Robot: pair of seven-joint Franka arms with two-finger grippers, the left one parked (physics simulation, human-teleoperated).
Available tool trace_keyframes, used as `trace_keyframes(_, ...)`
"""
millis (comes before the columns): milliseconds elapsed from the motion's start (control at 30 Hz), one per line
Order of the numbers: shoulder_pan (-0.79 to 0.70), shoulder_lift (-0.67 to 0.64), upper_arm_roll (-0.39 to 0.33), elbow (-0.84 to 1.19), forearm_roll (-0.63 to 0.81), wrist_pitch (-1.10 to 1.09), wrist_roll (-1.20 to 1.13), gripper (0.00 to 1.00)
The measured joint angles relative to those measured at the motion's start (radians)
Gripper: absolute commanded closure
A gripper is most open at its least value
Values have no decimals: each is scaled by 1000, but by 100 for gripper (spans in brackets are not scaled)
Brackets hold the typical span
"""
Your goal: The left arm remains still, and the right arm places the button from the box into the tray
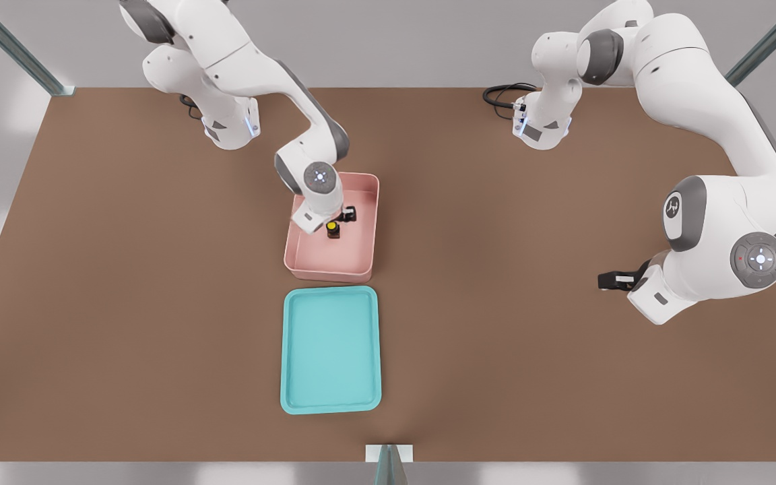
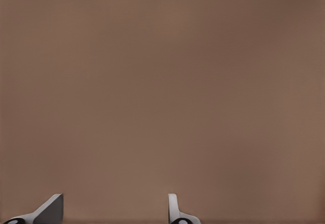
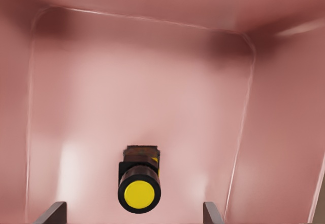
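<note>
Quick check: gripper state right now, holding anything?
Gripper: open, holding nothing, still above the button in the box.

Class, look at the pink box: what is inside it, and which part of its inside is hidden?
Inside the box: the button, with the open claw above it. The arm hides part of the floor.

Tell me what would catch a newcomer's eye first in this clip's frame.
Probably the turquoise tray, bright and empty on the brown table, just in front of the pink box. Next, the yellow-capped button on the box floor, with the open gripper still above it.
</note>
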Motion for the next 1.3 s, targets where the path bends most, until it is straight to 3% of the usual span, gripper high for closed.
trace_keyframes(167,5,44,1,-9,-1,83,103,0)
trace_keyframes(467,-1,9,2,-100,-3,173,227,0)
trace_keyframes(600,-2,10,2,-101,-3,189,265,17)
trace_keyframes(700,-3,15,2,-101,-2,200,289,39)
trace_keyframes(733,-3,15,2,-101,-1,203,297,41)
trace_keyframes(1233,2,32,2,-101,-2,219,369,37)
trace_keyframes(1267,4,32,2,-101,-2,219,373,37)
trace_keyframes(1300,4,32,2,-101,-1,220,376,45)
